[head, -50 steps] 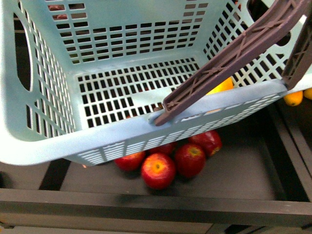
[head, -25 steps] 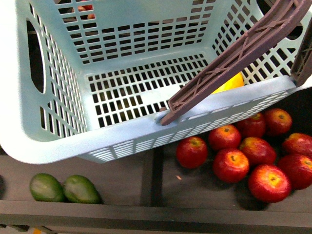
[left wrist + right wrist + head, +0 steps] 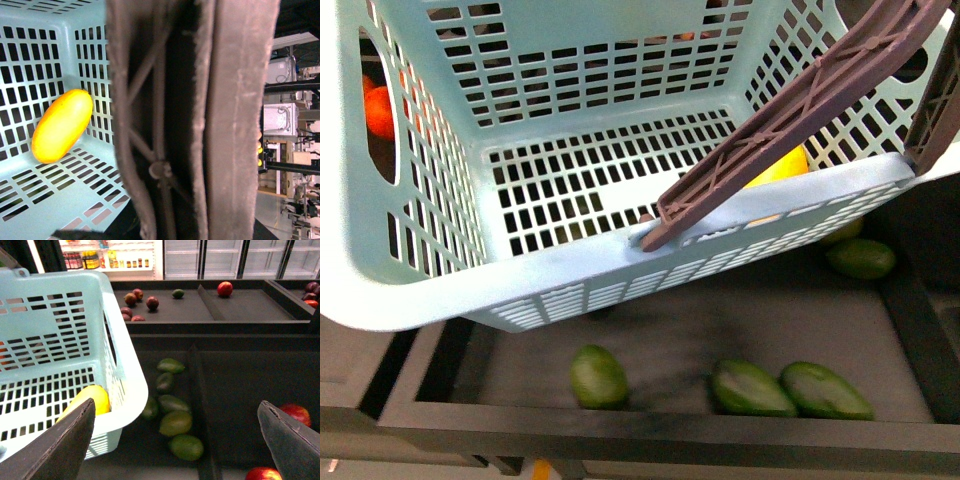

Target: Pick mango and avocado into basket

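Basket: held by its handle above the bin, likely so fruit drops straight in. Mango: in a basket corner. Avocados: loose in bin. Right gripper: spread wide, empty. Left gripper: grip unseen.

1 basket, 1 mango, approx 6 avos nearby.
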Action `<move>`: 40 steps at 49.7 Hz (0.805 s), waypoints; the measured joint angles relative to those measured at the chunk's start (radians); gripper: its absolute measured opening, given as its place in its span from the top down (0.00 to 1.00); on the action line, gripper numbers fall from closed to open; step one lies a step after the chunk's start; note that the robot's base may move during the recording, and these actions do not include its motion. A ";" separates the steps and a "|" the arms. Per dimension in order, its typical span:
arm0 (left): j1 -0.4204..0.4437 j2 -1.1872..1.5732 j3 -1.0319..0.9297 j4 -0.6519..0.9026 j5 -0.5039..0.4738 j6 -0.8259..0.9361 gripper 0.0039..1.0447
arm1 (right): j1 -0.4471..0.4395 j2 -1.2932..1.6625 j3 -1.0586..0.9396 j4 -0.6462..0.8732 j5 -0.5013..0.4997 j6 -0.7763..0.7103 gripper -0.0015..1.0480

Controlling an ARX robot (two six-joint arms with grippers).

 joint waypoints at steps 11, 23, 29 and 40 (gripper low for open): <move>0.000 0.000 0.000 0.000 -0.003 -0.001 0.86 | 0.000 0.000 0.000 0.000 0.000 0.000 0.08; 0.000 0.000 0.000 0.000 0.000 0.000 0.86 | 0.000 0.001 -0.001 0.000 0.000 0.000 0.08; 0.004 0.000 0.000 0.000 0.000 0.001 0.86 | 0.002 0.001 -0.001 0.000 -0.007 0.000 0.08; 0.018 -0.002 0.000 0.000 -0.030 0.015 0.86 | 0.002 0.001 -0.001 0.000 -0.005 0.000 0.08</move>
